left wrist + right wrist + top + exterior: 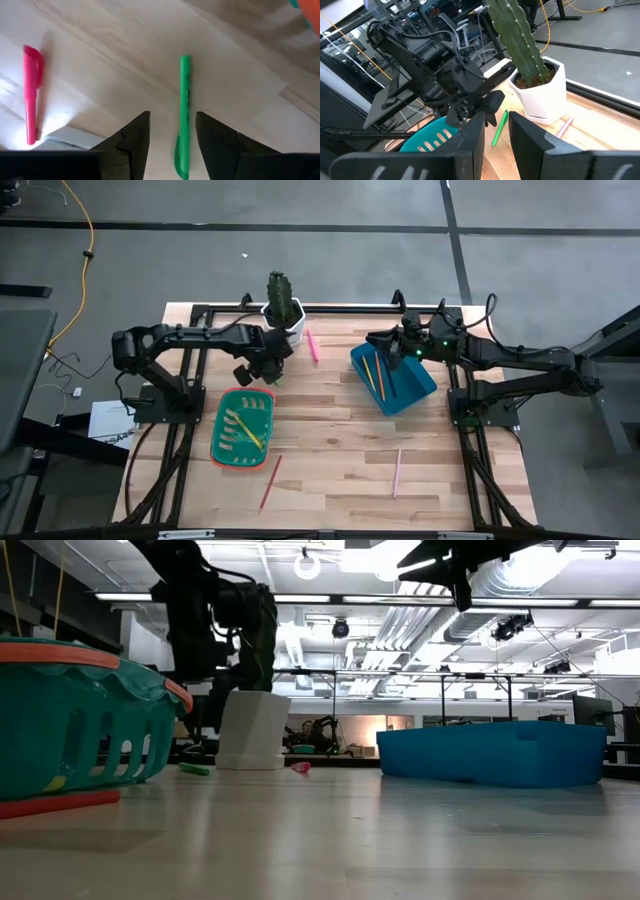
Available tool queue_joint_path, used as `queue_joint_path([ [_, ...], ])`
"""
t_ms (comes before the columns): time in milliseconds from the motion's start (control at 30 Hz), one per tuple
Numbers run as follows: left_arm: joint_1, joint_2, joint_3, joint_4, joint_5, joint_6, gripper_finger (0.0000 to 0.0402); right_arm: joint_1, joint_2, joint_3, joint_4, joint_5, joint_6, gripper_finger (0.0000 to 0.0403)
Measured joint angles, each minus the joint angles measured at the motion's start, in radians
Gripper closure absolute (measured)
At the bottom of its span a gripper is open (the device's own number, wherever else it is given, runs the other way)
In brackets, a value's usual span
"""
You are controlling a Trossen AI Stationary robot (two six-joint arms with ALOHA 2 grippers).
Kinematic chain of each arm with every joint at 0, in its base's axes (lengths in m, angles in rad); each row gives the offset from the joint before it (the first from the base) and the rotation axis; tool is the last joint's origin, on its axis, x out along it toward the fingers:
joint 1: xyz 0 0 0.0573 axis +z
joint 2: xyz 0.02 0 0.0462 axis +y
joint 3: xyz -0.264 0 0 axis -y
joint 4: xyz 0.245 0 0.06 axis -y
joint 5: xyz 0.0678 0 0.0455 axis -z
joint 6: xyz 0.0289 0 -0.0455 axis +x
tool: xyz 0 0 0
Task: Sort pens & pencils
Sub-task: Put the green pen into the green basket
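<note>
My left gripper (263,372) hangs open just in front of the white cactus pot (283,320). Its fingers stand on either side of the green pen (184,112), which lies flat on the table, and touch nothing. The hot-pink pen (312,345) lies flat to the right of the pot and also shows as the pink pen (31,100). A yellow pen lies in the green basket (222,442). Thin orange pencils (374,374) lie in the blue bin (415,385). My right gripper (385,346) is open and empty above the bin's far-left corner.
A red pencil (270,482) and a pale salmon pencil (397,472) lie loose on the near part of the table. The cactus (517,35) stands tall in its pot close behind my left gripper. Bare wood lies between the basket and the bin.
</note>
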Motion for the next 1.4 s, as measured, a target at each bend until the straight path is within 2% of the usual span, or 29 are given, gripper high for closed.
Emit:
queue_joint_path([
  [767,0.0,0.058,0.0,0.014,0.069,-0.002,0.0257,0.0,0.0,0.0,-0.002,0.0,-0.015,0.0322],
  [1100,0.0,0.107,0.001,0.027,0.067,-0.002,0.0295,0.0,0.0,0.0,-0.002,0.0,-0.015,0.0322],
  [1400,0.001,0.121,0.001,0.027,0.063,0.014,0.0302,0.0,0.0,0.0,-0.002,0.001,-0.015,0.0322],
])
